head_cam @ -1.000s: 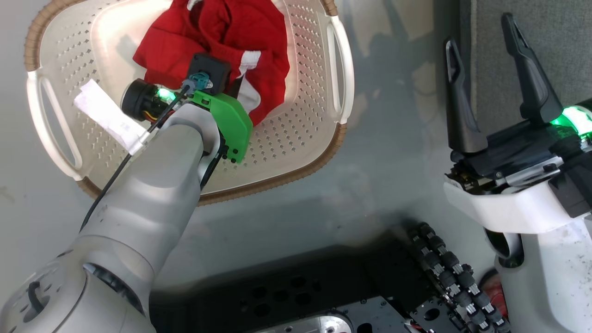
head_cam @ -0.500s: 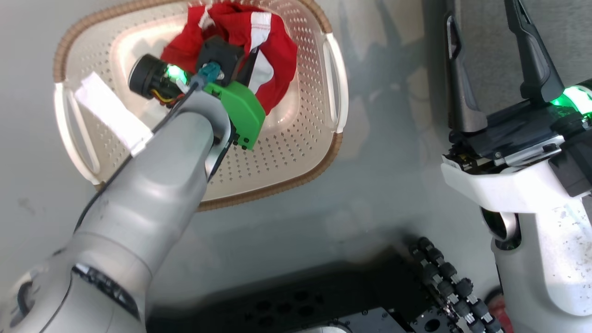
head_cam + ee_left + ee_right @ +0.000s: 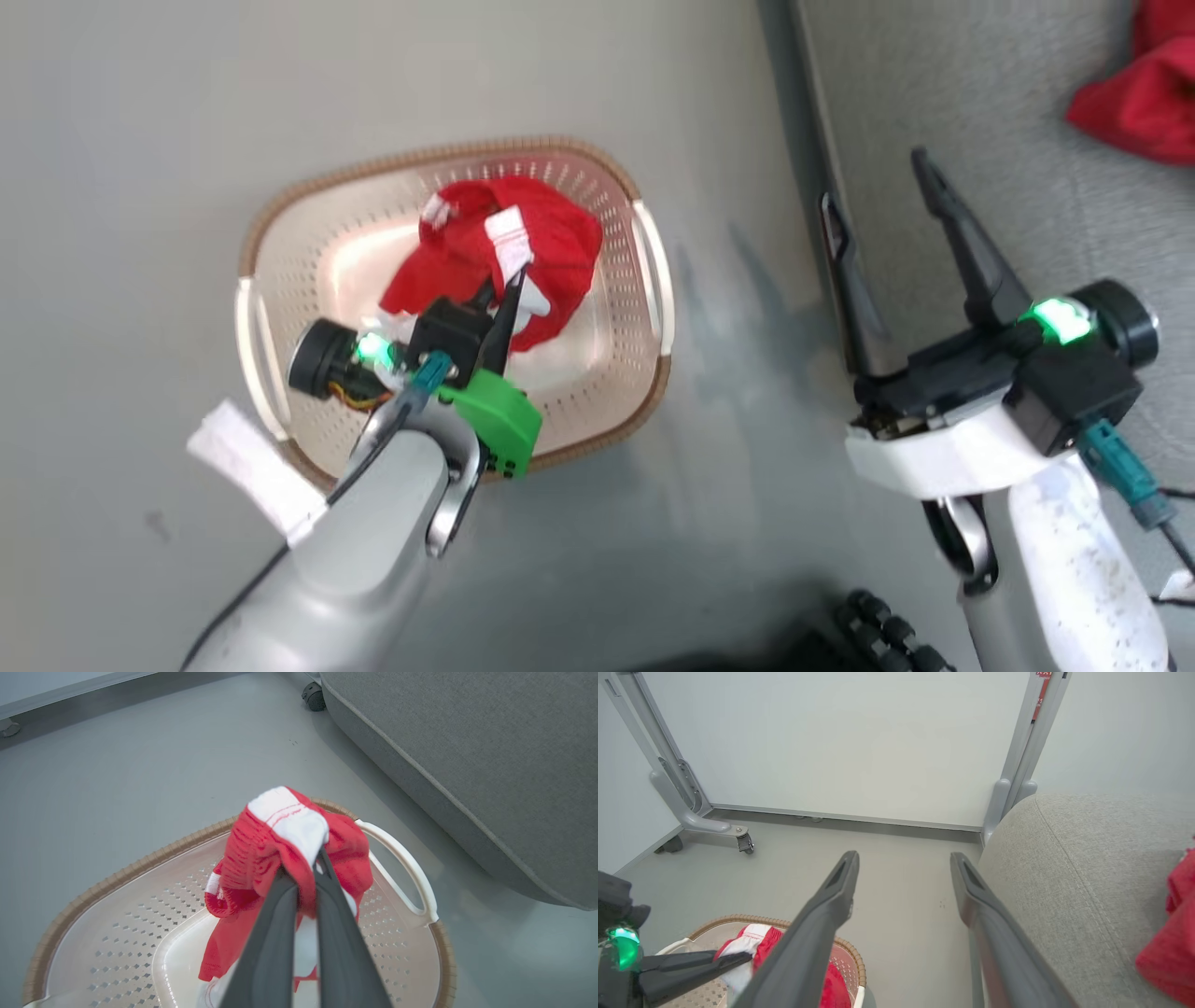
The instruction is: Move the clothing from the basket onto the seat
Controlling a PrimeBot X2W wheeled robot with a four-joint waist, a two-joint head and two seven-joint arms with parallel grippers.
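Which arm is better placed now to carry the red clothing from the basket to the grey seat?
Left. The left gripper is shut on the clothing over the basket. The right gripper is open and holds nothing; it is near the edge of the seat, apart from that clothing.

Head view: high, facing down on floor [image 3: 140, 140], basket [image 3: 607, 373] left, seat [image 3: 980, 140] right.
Left wrist view: close over basket, facing seat.
Right wrist view: farther off, facing far wall [image 3: 854, 742].
Shared: basket, seat.

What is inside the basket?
Red clothing, held by the left gripper. The bare perforated basket floor shows around it; the floor under the clothing is hidden.
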